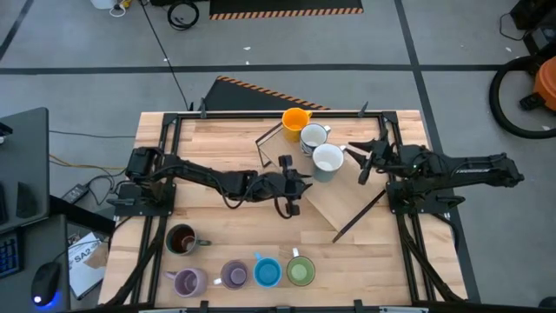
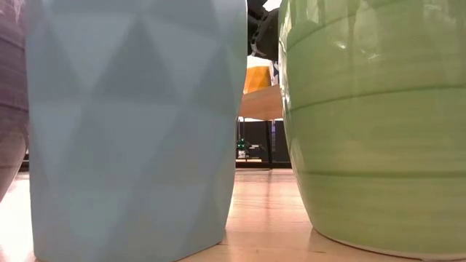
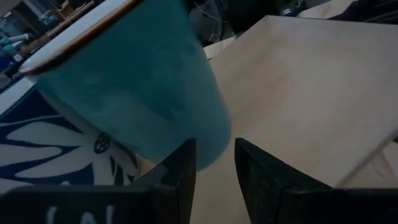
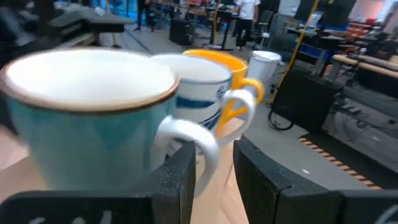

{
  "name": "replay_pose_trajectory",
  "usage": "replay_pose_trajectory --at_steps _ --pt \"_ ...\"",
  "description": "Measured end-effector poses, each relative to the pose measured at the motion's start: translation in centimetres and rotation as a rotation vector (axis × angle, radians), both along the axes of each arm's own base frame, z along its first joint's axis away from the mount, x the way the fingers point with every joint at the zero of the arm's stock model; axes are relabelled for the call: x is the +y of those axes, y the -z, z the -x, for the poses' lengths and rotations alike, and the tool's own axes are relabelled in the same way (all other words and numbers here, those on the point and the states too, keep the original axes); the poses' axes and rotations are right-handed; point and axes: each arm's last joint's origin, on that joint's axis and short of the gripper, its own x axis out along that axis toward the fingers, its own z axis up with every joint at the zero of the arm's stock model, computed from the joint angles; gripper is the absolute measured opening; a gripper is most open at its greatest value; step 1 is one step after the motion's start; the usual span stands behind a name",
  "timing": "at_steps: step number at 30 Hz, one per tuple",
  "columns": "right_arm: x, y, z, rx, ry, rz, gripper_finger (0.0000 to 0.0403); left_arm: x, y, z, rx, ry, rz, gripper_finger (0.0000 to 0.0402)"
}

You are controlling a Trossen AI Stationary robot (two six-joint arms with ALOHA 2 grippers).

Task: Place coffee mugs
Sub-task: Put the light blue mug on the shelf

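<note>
Coffee mugs stand in two groups on the pale wooden table (image 1: 217, 143). In the upper middle of the high view three sit in a touching row: an orange mug (image 1: 295, 120), a white mug with blue markings (image 1: 313, 136), and a pale teal mug with a white inside (image 1: 327, 160). Along the lower edge of that view a dark brown mug (image 1: 181, 239) stands apart at left, then two purple mugs (image 1: 187, 282) (image 1: 234, 275), a blue mug (image 1: 267, 272) and a green mug (image 1: 301, 272) follow in a row.

The left gripper (image 1: 297, 181) sits just left of and below the pale teal mug; in its wrist view the dark fingers (image 3: 184, 163) stand a narrow gap apart right under the mug's smooth rounded wall, holding nothing. The right gripper (image 1: 364, 159) is just right of the same mug; in its wrist view its fingers (image 4: 180, 177) are likewise a narrow gap apart, and the mug's white looped handle (image 4: 189, 140) hangs right in front of that gap. I cannot tell whether they touch it.

In the low view the blue mug (image 2: 131, 124) shows a matte faceted wall of triangles, and the green one (image 2: 378, 124) a glossy ridged glaze. A flat plywood board (image 1: 343, 202) lies at an angle below the teal mug.
</note>
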Motion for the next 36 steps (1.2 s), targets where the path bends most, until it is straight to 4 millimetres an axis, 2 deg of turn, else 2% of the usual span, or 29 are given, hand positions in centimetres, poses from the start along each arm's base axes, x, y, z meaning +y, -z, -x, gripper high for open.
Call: replay_pose_trajectory --at_steps 10,19,23,33,36 --pt "-0.1 0.1 0.1 0.014 0.025 -0.013 0.0114 -0.1 0.0 0.1 0.004 -0.039 -0.02 0.0116" --pt "0.1 0.4 -0.1 0.018 -0.028 -0.066 0.0114 0.8 -0.1 -0.1 -0.01 -0.039 0.001 0.0116" --pt "0.8 0.8 -0.7 0.041 -0.065 -0.097 0.0114 0.7 -0.1 -0.1 -0.011 -0.033 0.002 0.0116" --pt "2.1 1.7 -1.5 0.102 0.11 -0.025 0.0114 1.1 -0.2 -0.1 -0.021 -0.037 0.006 0.0116" --pt "2.7 1.5 -1.8 0.078 0.06 -0.036 0.0114 1.6 -0.2 -0.2 -0.023 -0.031 0.018 0.0116"
